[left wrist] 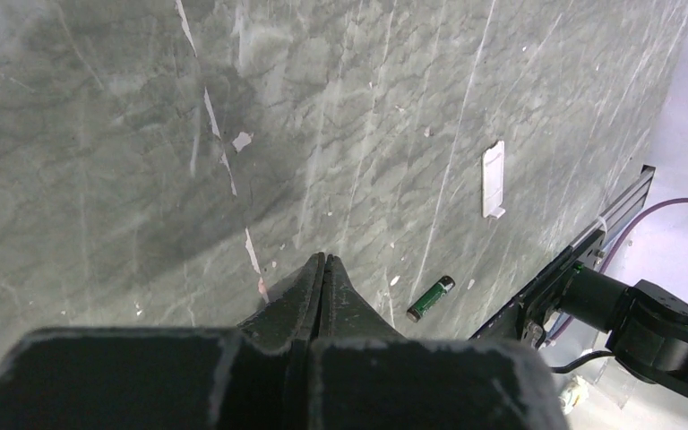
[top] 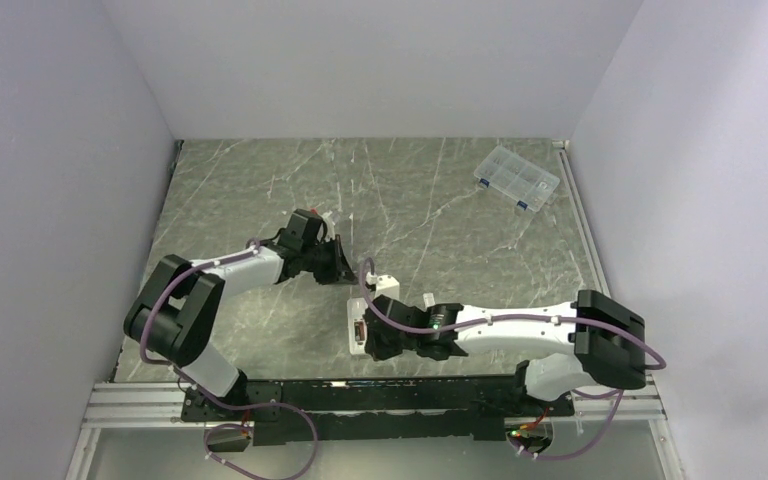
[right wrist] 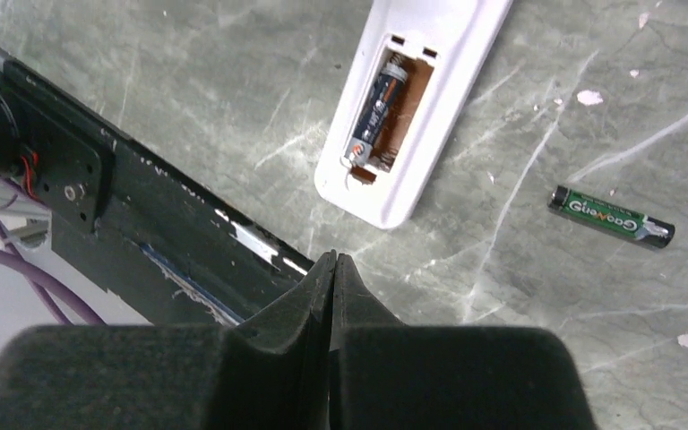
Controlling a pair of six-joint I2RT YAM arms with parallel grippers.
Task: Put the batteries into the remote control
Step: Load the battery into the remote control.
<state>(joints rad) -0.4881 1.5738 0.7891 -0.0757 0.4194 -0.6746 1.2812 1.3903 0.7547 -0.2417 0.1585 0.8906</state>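
Note:
The remote control (right wrist: 412, 116) lies face down on the marble, a slim white bar with its battery compartment open. One dark battery (right wrist: 378, 107) sits in the left slot; the slot beside it shows bare brown. A second, green-black battery (right wrist: 611, 216) lies loose on the table to the right, also in the left wrist view as the loose battery (left wrist: 431, 298). My right gripper (right wrist: 334, 257) hovers shut and empty just short of the remote's near end. My left gripper (left wrist: 324, 258) is shut on nothing, left of the loose battery. From above, the remote (top: 358, 322) lies by the right gripper (top: 372, 342).
A small white cover piece (left wrist: 494, 179) lies flat beyond the loose battery. A clear compartmented box (top: 516, 178) stands at the back right. The black base rail (right wrist: 143, 233) runs along the near table edge, close to the remote.

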